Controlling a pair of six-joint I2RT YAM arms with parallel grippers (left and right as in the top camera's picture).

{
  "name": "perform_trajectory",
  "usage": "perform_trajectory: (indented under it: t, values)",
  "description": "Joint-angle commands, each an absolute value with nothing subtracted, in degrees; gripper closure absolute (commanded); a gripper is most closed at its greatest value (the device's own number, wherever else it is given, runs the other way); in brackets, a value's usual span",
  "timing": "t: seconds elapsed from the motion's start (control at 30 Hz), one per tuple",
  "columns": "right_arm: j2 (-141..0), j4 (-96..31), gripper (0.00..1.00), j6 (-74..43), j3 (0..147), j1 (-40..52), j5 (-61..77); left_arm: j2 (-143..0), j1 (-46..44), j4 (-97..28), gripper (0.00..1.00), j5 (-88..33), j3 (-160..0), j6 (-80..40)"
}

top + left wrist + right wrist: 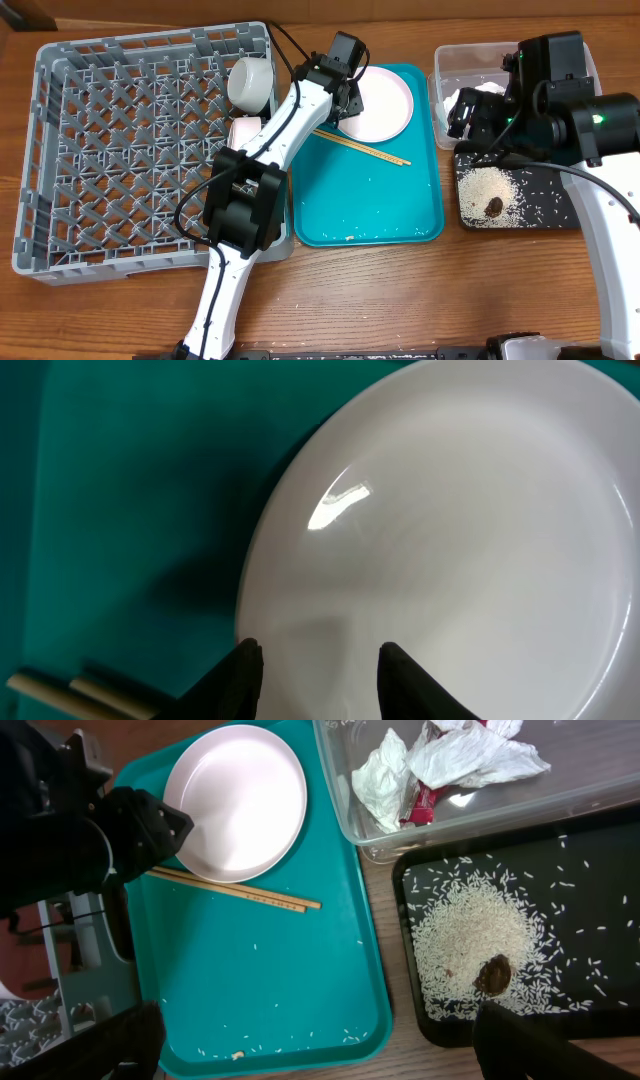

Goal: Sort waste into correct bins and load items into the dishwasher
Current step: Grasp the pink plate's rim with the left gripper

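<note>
The pale pink plate (380,100) lies at the back of a teal tray (370,210), with two chopsticks (365,150) just in front of it. My left gripper (320,670) hangs open over the plate's (460,540) left rim, one finger at the edge and one over the dish, the chopsticks' ends (60,695) beside it. Crumpled white and red wrappers (440,765) sit in the clear tub (450,60). Rice and a brown lump (492,975) lie in the black tray (560,200). My right gripper (335,1050) stands wide open and empty, high above the gap between both trays.
The grey dish rack (120,160) fills the left side; a white cup (250,83) and a whitish bowl (243,130) stand at its right wall. A few rice grains (300,1045) lie along the teal tray's front edge. Bare wood runs along the table's front.
</note>
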State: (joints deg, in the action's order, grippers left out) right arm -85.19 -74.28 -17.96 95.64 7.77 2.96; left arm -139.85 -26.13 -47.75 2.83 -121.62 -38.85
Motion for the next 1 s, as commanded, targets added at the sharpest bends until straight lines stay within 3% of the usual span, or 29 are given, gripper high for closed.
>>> perform_trajectory:
  t: [0.0, 0.33, 0.53, 0.73, 0.97]
  values:
    - [-84.9, -74.0, 0.00, -17.6, 96.7, 7.8, 2.6, -138.9, -25.6, -49.4, 0.59, 6.1, -124.8, -38.6]
    - [-84.9, -74.0, 0.00, -17.6, 96.7, 7.8, 2.6, -138.9, -25.5, -52.5, 0.59, 9.9, -124.8, -38.8]
    - [-84.9, -74.0, 0.00, -17.6, 96.7, 7.8, 2.6, -139.4, -25.8, -51.7, 0.51, 10.3, -123.3, -38.8]
    - [-84.9, -74.0, 0.00, -17.6, 96.7, 7.8, 2.6, -140.2, -26.2, -49.6, 0.64, 10.3, -121.9, -38.8]
    - [-84.9, -74.0, 0.00, -17.6, 96.7, 7.8, 2.6, -142.1, -26.3, -49.1, 0.68, 9.9, -121.9, -38.9]
